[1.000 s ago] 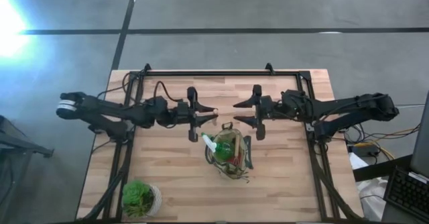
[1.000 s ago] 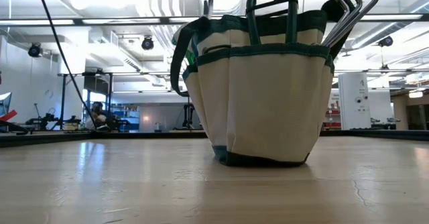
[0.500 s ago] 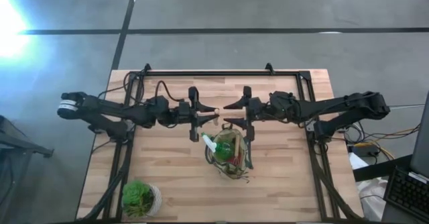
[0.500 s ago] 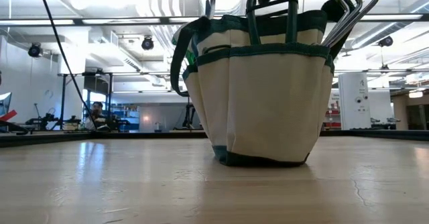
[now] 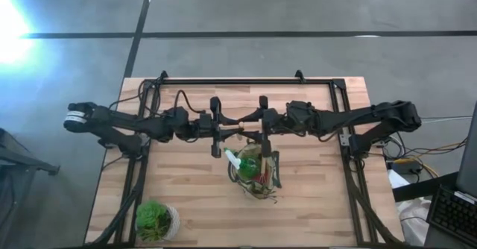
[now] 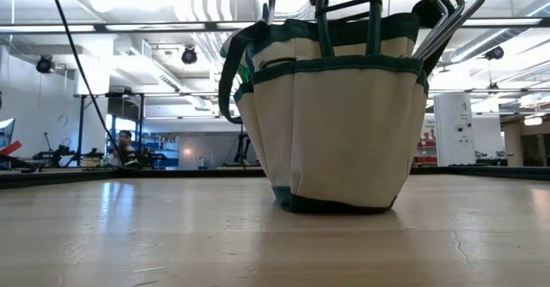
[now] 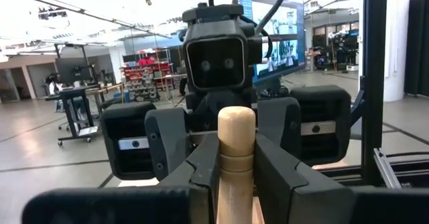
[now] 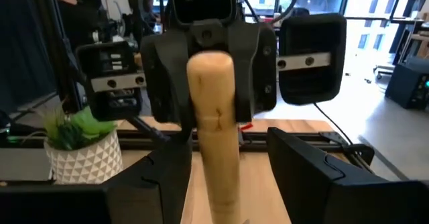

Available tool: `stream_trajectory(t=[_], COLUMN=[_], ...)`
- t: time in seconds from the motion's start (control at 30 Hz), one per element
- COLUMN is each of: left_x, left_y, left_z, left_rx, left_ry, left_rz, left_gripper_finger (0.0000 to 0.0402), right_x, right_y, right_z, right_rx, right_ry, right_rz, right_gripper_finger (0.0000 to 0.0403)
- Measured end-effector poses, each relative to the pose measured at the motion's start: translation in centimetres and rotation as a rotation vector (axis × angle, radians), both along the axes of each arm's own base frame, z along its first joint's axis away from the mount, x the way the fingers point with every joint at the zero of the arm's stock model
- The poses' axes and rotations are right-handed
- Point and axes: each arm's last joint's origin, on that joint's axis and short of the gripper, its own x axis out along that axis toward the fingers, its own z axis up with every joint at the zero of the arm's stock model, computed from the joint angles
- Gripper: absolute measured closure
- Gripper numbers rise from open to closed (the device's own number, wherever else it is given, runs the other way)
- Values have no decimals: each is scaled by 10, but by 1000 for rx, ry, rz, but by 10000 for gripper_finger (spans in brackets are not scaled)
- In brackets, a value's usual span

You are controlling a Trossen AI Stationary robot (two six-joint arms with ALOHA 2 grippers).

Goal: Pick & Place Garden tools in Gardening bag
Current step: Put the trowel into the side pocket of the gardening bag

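A wooden handle is clamped by the left gripper at the bag's 11 o'clock; the right gripper, spread wide, is set around its end.

pale wooden handle, cream bag with dark green trim, green plant

Around my table of pale wooden planks lay a grey concrete floor, crossed by a dark line, with bright glare at one edge. Beyond the tabletop I saw a big open hall: white ceiling ducts, hanging lamps, workbenches, a white cabinet, and a large screen glowing further back.
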Motion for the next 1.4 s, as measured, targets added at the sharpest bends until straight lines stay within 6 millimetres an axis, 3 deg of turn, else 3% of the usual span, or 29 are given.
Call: stream_trajectory(t=[0.3, 0.6, 0.9, 1.1, 1.4], left_x=[0, 0, 0, 0, 0], left_y=[0, 0, 1, 0, 5], left_z=[0, 1, 1, -1, -4], left_rx=[-2, -22, -36, -38, -122], left_ry=[2, -2, 5, 20, 53], left_rz=[0, 1, -3, 5, 189], left_gripper_finger=[335, 335, 334, 246, 126], right_x=[3, 3, 3, 3, -5], right_y=[2, 2, 2, 2, 0], right_z=[3, 1, 1, 1, 4], right_rx=[-4, -19, -23, -21, -48], right_ry=[20, 42, 44, 46, 82], right_rz=[4, 6, 7, 5, -21], right_gripper_finger=[250, 345, 346, 346, 346])
